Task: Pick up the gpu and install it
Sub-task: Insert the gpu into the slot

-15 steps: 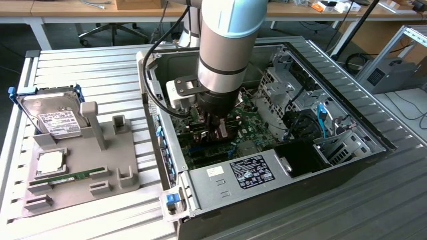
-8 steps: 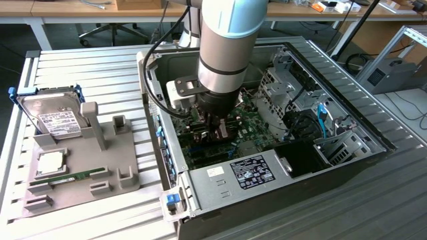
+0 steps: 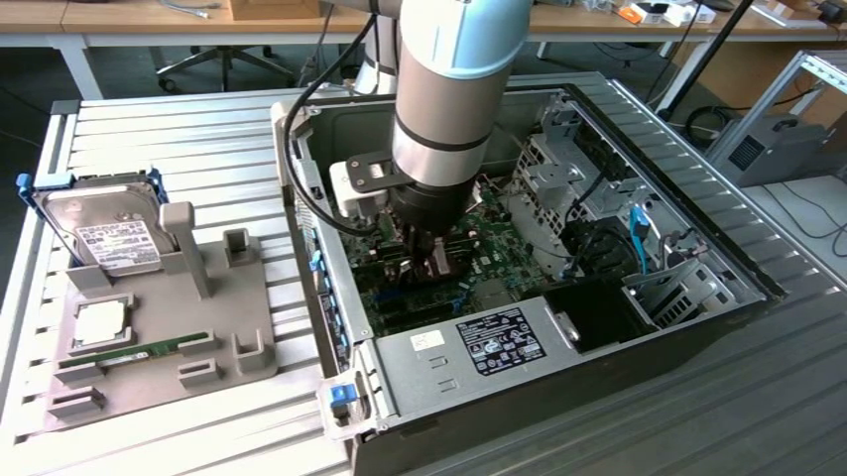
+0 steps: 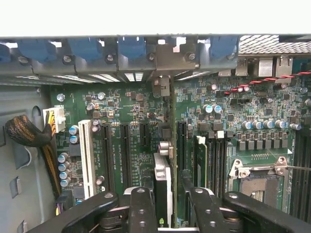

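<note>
In the exterior view, the arm reaches down into the open computer case [image 3: 688, 178], its hand [image 3: 426, 260] low over the motherboard [image 3: 497, 248]. In the wrist view, the gpu [image 4: 164, 189] stands on edge between the hand's [image 4: 167, 206] fingers [image 4: 142, 208], upright over the motherboard's [image 4: 228, 107] slots; whether the hand grips it or has let go, I cannot tell.

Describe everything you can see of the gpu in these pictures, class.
The gpu is a thin dark card seen edge-on, with a silvery metal bracket reaching the case's rear slots. It stands upright on the green motherboard, among the black expansion slots. The tool straddles it, a finger either side; whether they touch it cannot be told.
</note>
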`<state>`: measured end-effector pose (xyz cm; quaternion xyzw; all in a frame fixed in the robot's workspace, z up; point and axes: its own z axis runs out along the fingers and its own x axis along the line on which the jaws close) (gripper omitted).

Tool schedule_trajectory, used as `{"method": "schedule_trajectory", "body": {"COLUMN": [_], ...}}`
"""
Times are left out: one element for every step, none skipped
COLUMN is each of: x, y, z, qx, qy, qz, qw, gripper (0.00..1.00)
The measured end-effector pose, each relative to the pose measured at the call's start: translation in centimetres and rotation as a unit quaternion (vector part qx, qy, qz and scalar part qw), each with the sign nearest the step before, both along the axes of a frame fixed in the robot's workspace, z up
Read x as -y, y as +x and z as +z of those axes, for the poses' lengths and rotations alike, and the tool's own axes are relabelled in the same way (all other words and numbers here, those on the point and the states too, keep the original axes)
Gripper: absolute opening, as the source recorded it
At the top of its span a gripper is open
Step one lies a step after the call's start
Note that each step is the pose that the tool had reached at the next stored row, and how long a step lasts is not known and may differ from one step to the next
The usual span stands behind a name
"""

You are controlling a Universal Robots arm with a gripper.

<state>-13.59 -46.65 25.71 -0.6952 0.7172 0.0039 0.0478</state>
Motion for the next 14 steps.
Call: {"method": "schedule_trajectory", "body": {"x": [0.0, 0.0, 0.0, 0.0, 0.0, 0.0, 0.0, 0.0, 0.0, 0.0, 0.0, -0.01, -0.01, -0.01], "y": [0.0, 0.0, 0.0, 0.0, 0.0, 0.0, 0.0, 0.0, 0.0, 0.0, 0.0, 0.0, 0.0, 0.0], "z": [0.06, 0.19, 0.42, 0.78, 0.99, 1.22, 1.54, 1.76, 2.24, 2.82, 3.24, 3.73, 4.27, 4.65], "qx": [0.0, 0.0001, 0.0, 0.0001, 0.0001, 0.0001, 0.0001, 0.0001, 0.0001, 0.0001, 0.0, 0.0001, 0.0001, 0.0001], "qy": [0.0, 0.0001, 0.0001, 0.0002, 0.0001, 0.0001, 0.0002, 0.0001, 0.0001, 0.0002, 0.0001, 0.0002, 0.0001, 0.0001], "qz": [0.0, 0.0, 0.0, 0.0, 0.0, 0.0, 0.0, 0.0, 0.0, 0.0, 0.0, 0.0, 0.0, 0.0], "qw": [1.0, 1.0, 1.0, 1.0, 1.0, 1.0, 1.0, 1.0, 1.0, 1.0, 1.0, 1.0, 1.0, 1.0], "gripper": [0.34, 0.34, 0.34, 0.34, 0.34, 0.34, 0.34, 0.34, 0.34, 0.34, 0.34, 0.34, 0.34, 0.34]}}
